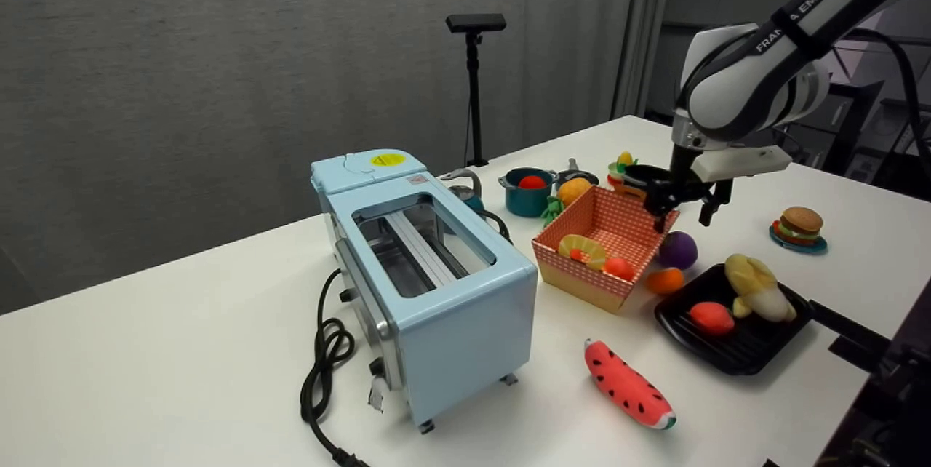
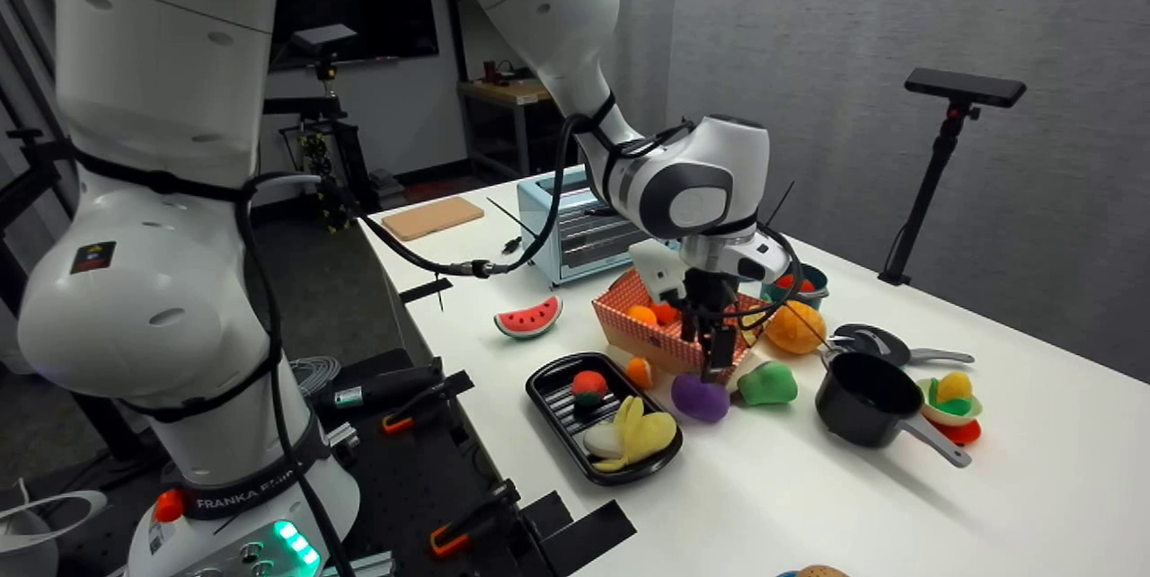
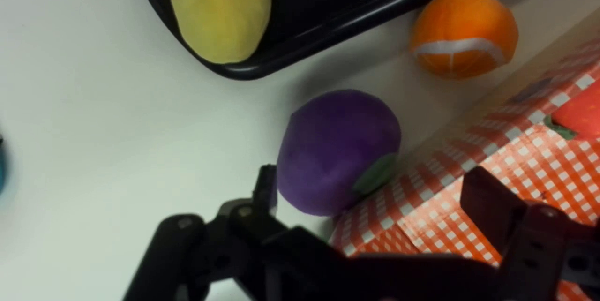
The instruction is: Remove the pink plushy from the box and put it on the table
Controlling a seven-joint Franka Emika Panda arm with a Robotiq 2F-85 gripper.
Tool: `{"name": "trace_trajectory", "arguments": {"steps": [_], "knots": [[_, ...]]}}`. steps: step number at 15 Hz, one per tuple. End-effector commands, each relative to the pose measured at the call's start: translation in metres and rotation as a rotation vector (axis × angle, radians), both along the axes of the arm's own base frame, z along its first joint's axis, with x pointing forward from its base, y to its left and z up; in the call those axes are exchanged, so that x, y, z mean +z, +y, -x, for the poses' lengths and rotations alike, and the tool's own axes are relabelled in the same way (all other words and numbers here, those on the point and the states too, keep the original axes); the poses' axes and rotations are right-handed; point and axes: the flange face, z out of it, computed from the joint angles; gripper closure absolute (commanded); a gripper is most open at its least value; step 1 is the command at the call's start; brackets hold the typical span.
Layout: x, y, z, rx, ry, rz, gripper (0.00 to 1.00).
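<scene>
The pink plushy [image 1: 620,268], a small rounded pinkish-red lump, lies in the red-and-white checked box [image 1: 607,300] on the white table [image 1: 218,336]. A pineapple slice sits beside it. In the wrist view a red lump with a green leaf [image 3: 583,111] is cut off by the right edge; whether it is the pink plushy, I cannot tell. My gripper [image 3: 372,174] stands open at a corner of the box. One of its fingers [image 3: 492,205] is over the inside of the box, the other outside the wall beside a purple ball [image 3: 335,151]. Nothing is held.
An orange fruit [image 3: 464,33] and the purple ball lie along the box's outer wall. Close by is a black tray [image 2: 575,447] with a banana and a red fruit. A light blue toaster oven [image 1: 473,350], watermelon toy [image 1: 629,385] and black pan [image 2: 862,415] stand around.
</scene>
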Motion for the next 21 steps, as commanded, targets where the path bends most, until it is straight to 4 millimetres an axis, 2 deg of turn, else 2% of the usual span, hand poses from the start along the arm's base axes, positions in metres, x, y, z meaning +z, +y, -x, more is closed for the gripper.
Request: {"name": "trace_trajectory", "arguments": {"steps": [1, 5, 8, 16, 21], "knots": [[-0.003, 0.003, 0.019, 0.003, -0.009, -0.001, 0.0], [-0.01, 0.006, 0.025, 0.0, 0.005, -0.004, 0.0], [-0.015, 0.003, 0.017, -0.008, 0.023, -0.008, 0.0], [-0.015, 0.003, 0.018, -0.012, 0.023, -0.011, 0.0], [0.002, 0.021, 0.014, 0.02, -0.009, -0.011, 0.0]]}}
